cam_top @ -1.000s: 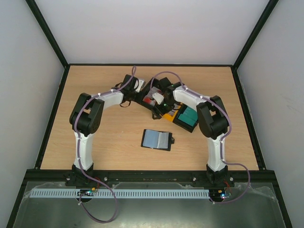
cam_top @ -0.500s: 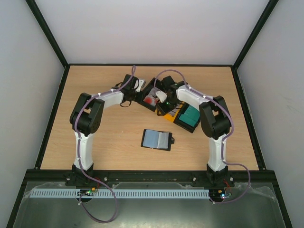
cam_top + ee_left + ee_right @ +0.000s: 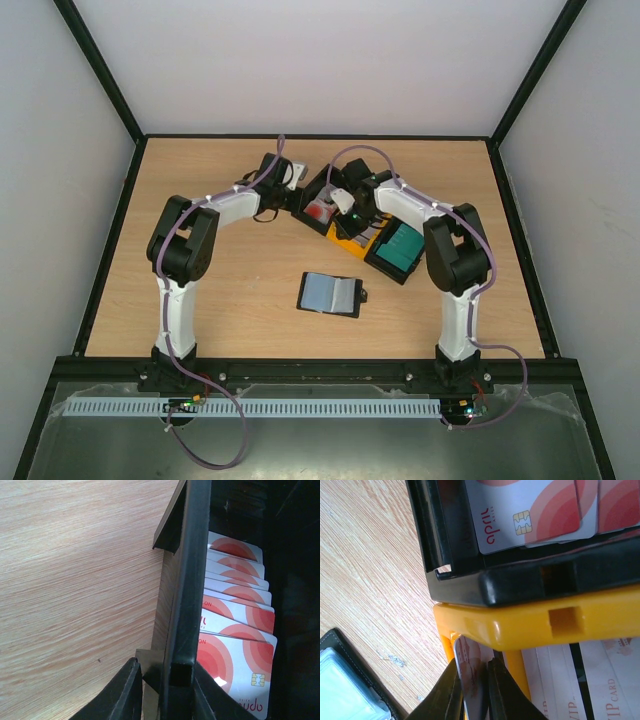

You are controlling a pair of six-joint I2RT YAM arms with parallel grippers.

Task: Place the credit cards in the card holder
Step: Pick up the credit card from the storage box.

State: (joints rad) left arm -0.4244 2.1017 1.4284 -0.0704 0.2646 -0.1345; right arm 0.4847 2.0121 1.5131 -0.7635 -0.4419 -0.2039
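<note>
Several white credit cards (image 3: 235, 630) with red circles lie fanned in a black tray (image 3: 318, 205). My left gripper (image 3: 167, 692) is shut on that tray's side wall (image 3: 185, 580), one finger on each side of it. My right gripper (image 3: 475, 695) is shut on a pale credit card (image 3: 470, 672) with a reddish print, which stands on edge at the corner of the yellow tray (image 3: 520, 625). The card holder (image 3: 330, 293) lies open on the table, nearer than both grippers, grey-white inside up; its corner (image 3: 340, 680) shows in the right wrist view.
More pale cards (image 3: 600, 680) lie in the yellow tray (image 3: 350, 240). A third tray with teal-green cards (image 3: 393, 248) sits right of it. The black tray (image 3: 530, 580) butts against the yellow one. Black frame rails (image 3: 300, 137) border the wooden table.
My right gripper has gone from wide open to shut on the pale card at the yellow tray's corner. The black tray, held by the left gripper, has shifted slightly away.
</note>
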